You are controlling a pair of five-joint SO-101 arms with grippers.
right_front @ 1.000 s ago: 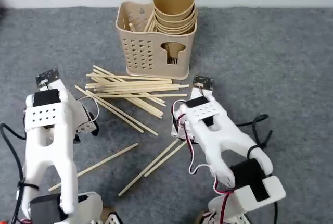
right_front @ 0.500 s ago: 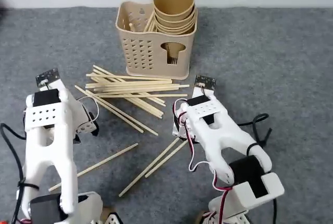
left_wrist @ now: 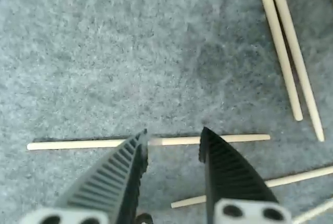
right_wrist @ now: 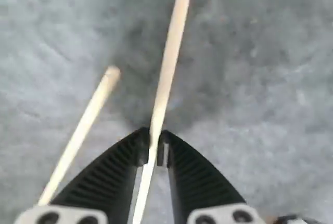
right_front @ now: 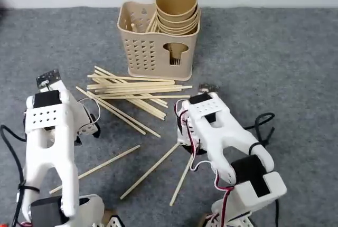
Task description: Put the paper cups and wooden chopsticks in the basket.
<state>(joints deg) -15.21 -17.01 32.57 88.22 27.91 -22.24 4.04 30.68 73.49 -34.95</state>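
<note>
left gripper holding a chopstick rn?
No, the left gripper is open, above a chopstick lying flat on the table.

Brown paper cups [right_front: 177, 5] stand stacked in the right side of the beige perforated basket [right_front: 142, 53], far centre. Pale wooden chopsticks [right_front: 132, 91] lie heaped just in front of it. Others lie scattered nearer, and one chopstick [right_wrist: 169, 62] is pinched in the right gripper [right_wrist: 153, 148].

I've got the right gripper [right_wrist: 152, 150] pinched on a wooden chopstick [right_wrist: 171, 52], the stick running out past the tips over grey carpet [right_wrist: 260, 78]. A second chopstick [right_wrist: 83, 125] lies just beside it, angled away.
</note>
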